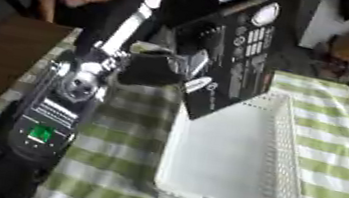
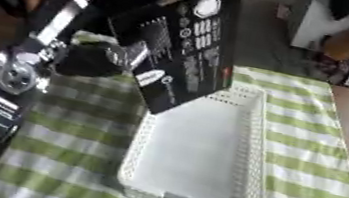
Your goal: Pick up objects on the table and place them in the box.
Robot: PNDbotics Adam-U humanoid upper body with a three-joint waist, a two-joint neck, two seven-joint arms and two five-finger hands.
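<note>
1. White plastic basket, rectangular with mesh walls, sits near on the green-checked cloth covering the bench.
2. Left hand is clamped on a flat black printed box, tilted over the basket's far left rim.

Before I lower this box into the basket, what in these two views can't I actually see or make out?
- Left hand: its fingers show at the black box's edge in both views, but blurred.
- Black box: top cut off by the upper edge; printing too blurred to read.
- White basket: far left corner hidden by the box.
- Right hand: in neither view.
- Tablecloth under the left arm: covered.
</note>
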